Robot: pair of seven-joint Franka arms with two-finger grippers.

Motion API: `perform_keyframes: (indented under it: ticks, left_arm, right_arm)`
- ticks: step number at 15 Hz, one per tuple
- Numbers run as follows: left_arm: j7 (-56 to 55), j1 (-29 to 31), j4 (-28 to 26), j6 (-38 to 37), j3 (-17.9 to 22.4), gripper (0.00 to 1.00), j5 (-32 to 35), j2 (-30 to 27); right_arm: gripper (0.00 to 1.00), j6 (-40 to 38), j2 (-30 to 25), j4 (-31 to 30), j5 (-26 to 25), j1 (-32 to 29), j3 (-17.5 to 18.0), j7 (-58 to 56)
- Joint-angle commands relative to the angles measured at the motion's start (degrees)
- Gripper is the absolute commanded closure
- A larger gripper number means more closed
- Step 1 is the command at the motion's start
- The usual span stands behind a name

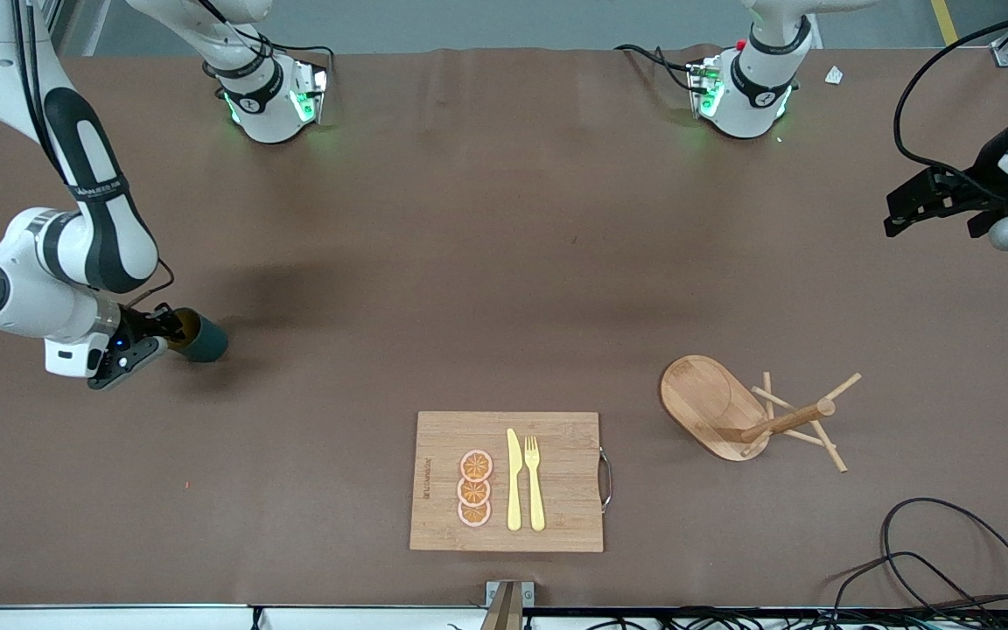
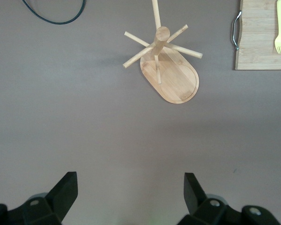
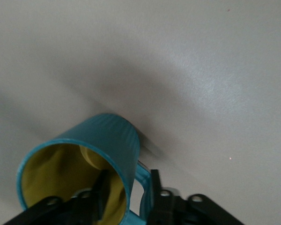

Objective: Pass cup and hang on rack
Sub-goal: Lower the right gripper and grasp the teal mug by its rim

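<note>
Clamped across the cup's (image 1: 203, 339) wall, my right gripper (image 1: 166, 332) holds it above the table; my left gripper (image 2: 129, 194) waits, spread wide, over bare table.

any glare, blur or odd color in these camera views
Front view: evenly lit, soft arm shadows on the brown table. Right wrist view: the cup in the right claw is soft, the table washed out grey. Left wrist view: the rack is sharp.
</note>
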Motion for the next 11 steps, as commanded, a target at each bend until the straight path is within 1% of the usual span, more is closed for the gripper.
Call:
perform_keyframes:
  ticks: [1,3,5,8,9,11]
  left_arm:
    - [1.4,0.4,0.5,-0.8,0.3,0.0,-0.9,-0.6]
    - [1.4,0.5,0.6,-0.8,0.5,0.0,-0.9,-0.7]
    - [1.4,0.5,0.6,-0.8,0.6,0.0,-0.9,-0.8]
    - [1.4,0.8,0.7,-0.8,0.6,0.0,-0.9,-0.7]
    - [1.4,0.9,0.7,-0.8,0.5,0.0,-0.9,-0.7]
    - [1.4,0.9,0.7,-0.8,0.5,0.0,-0.9,-0.8]
  right_arm:
    - [1.0,0.4,-0.8,-0.9,2.2,-1.4,0.7,-2.6]
    - [1.0,-0.5,-1.2,-0.6,3.0,-1.0,0.7,-2.2]
    - [1.0,-4.7,-2.2,0.8,3.2,0.7,1.0,1.6]
    - [1.0,-12.4,-5.6,3.3,3.2,6.1,1.0,12.4]
    - [1.0,-13.5,-6.8,3.4,3.3,8.8,1.0,16.4]
    - [1.0,-15.4,-8.5,3.5,3.2,14.7,1.0,27.8]
